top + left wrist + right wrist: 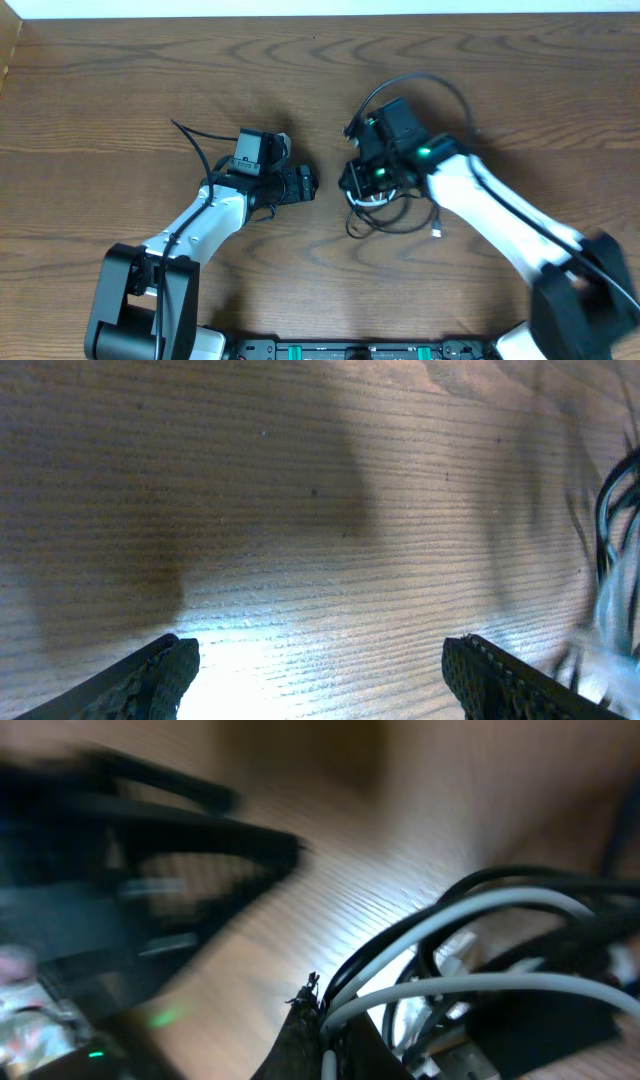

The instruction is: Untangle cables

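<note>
Overhead: on a brown wooden table point(120, 80), a tangle of thin black and white cables point(385, 215) lies beneath the right gripper point(360, 190). The left gripper point(305, 185) sits near it, apart.

Left wrist: the jaws gape wide and empty, with the cables off to the right, outside the fingers.

Right wrist: the fingers are pinched closed, apparently on a white cord.

Pulling now may drag the whole knot along, since nothing anchors it.

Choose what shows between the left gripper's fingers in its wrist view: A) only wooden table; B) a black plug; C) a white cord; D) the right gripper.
A: the left gripper stands open with only the wood grain of the table between its fingers; the cables lie off at the right edge.
</note>
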